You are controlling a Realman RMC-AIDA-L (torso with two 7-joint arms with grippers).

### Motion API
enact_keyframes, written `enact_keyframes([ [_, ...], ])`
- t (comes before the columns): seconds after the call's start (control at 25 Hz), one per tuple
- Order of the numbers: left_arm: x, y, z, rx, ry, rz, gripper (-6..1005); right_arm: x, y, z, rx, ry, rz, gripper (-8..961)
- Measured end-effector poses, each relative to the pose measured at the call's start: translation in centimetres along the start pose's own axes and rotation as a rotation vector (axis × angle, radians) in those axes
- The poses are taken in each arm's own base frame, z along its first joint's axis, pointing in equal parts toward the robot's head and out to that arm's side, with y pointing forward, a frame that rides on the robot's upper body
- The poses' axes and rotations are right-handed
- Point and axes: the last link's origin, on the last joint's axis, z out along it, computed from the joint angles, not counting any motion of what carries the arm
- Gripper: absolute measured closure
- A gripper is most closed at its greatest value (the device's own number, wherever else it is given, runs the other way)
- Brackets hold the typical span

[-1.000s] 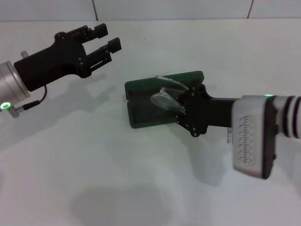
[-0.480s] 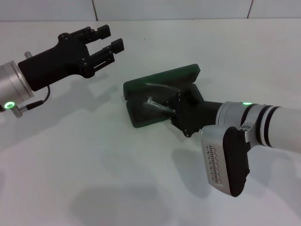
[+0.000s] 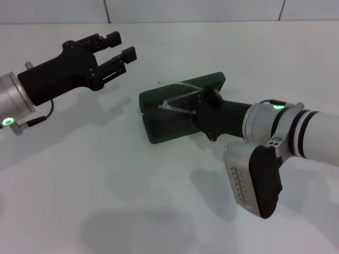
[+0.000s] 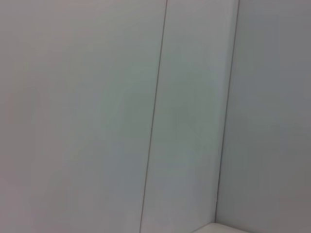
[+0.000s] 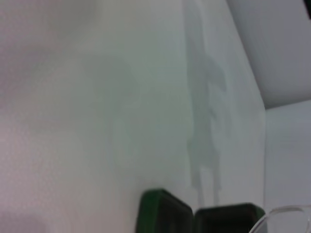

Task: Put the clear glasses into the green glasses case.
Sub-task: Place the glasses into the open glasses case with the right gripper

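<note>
The green glasses case (image 3: 159, 124) lies open at the table's middle, its lid (image 3: 204, 82) tilted up at the back. My right gripper (image 3: 195, 104) reaches over it from the right and is shut on the clear glasses (image 3: 176, 101), which are held above the open case. The right wrist view shows the green glasses case (image 5: 165, 213) at its bottom edge, and a thin curved piece of the clear glasses (image 5: 286, 211) beside it. My left gripper (image 3: 125, 46) hovers open above the table at the far left, apart from the case. The left wrist view shows only pale wall.
The white table (image 3: 106, 185) spreads wide in front of and to the left of the case. A pale wall (image 3: 185, 10) borders the table's far edge.
My right gripper has turned at the wrist and shifted the clear glasses a little, still above the case. The lid has tilted further over. The left arm has barely shifted.
</note>
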Motion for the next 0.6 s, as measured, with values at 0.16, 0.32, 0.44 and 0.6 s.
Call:
enact_keyframes([
  [0.16,0.1,0.0,0.3,-0.006,0.003,0.002,443,0.6,-0.4,0.3,0.012,0.030,-0.031,817],
  [0.32,0.1,0.0,0.1,-0.004,0.002,0.000,441,1.2,-0.6,0.7,0.014,0.050,-0.045,806],
  [0.44,0.1,0.0,0.1,-0.003,0.002,0.000,440,1.5,-0.3,1.0,-0.002,0.057,-0.050,797],
  [0.6,0.1,0.0,0.3,-0.006,0.003,0.001,438,1.8,0.4,1.4,-0.025,0.063,-0.057,787],
])
